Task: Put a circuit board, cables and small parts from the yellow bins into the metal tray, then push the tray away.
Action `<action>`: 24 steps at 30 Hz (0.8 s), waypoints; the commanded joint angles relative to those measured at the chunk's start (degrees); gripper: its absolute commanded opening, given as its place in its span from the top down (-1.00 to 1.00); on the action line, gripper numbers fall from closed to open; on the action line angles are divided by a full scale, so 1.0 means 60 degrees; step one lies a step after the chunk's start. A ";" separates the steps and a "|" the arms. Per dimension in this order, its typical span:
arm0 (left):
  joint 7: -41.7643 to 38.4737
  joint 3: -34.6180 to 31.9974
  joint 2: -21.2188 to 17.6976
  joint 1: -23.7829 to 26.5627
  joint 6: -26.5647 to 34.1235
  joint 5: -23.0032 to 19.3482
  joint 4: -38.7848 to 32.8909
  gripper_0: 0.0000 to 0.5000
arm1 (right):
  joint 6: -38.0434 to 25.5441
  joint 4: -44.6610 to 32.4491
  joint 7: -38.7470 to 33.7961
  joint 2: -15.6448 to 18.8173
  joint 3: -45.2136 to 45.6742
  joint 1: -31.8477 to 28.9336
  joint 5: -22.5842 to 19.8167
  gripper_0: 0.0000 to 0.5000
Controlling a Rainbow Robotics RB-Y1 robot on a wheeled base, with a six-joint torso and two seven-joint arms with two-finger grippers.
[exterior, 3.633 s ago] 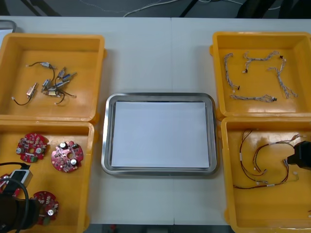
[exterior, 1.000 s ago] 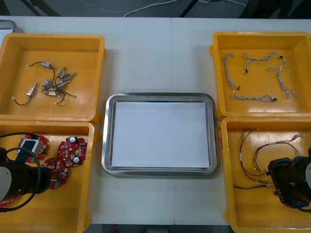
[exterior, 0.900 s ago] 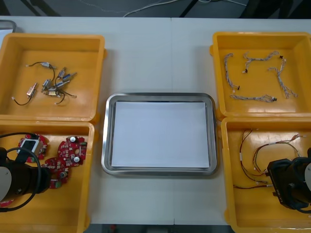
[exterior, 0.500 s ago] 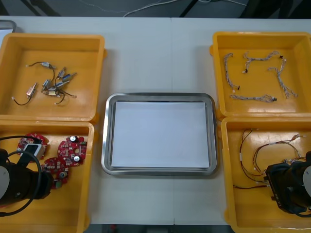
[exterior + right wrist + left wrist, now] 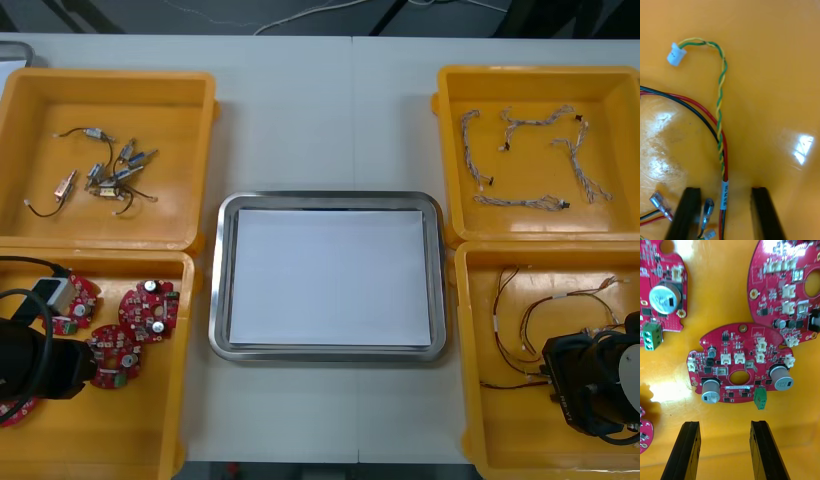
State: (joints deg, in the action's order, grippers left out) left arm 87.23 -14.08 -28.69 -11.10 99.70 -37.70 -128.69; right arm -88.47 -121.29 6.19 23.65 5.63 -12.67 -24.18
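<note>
Several round red circuit boards lie in the near left yellow bin (image 5: 170, 420). One circuit board (image 5: 739, 365) (image 5: 112, 355) lies just beyond the tips of my left gripper (image 5: 724, 423) (image 5: 80, 365), which is open and low over the bin floor. My right gripper (image 5: 725, 190) (image 5: 565, 385) is open in the near right bin (image 5: 470, 420). A red cable with a white label (image 5: 725, 193) runs between its fingers, with a black one beside it. A twisted yellow and green cable (image 5: 720, 108) leads away to a white plug (image 5: 676, 54). The metal tray (image 5: 222, 300), white inside, holds nothing.
The far left bin (image 5: 190, 100) holds small metal parts (image 5: 110, 175) with short black leads. The far right bin (image 5: 450, 120) holds twisted blue and white cables (image 5: 530, 160). Two more boards (image 5: 786, 288) (image 5: 662, 296) lie farther from the left fingers. Bare table lies beyond the tray.
Both arms have come in over their near bins since the earliest frame. In the last second the left arm drew back toward the bin's left side; the right arm edged slightly left.
</note>
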 commanded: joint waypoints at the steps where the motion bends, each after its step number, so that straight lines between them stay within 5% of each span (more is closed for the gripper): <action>1: 0.0726 -0.0071 -0.0360 0.0150 0.0082 -0.0133 -0.0436 -0.54 | -0.0021 0.0103 -0.0035 -0.0118 -0.0235 -0.0174 -0.0058 1.00; 13: 0.0741 0.0207 0.0182 -0.1139 -0.0621 0.0058 -0.1491 -0.56 | -0.0943 -0.0454 0.0229 0.0131 -0.0030 0.0251 -0.0189 1.00; 24: 0.0902 0.1189 0.0446 -0.1740 -0.2130 0.1596 -0.1447 -0.55 | -0.3404 -0.2021 0.0390 0.0190 0.1288 0.0895 -0.1435 1.00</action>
State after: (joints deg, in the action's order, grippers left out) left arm 87.23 -9.11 -28.02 -18.85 89.25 -30.49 -135.56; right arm -106.09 -130.01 6.22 23.70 9.01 -9.36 -30.43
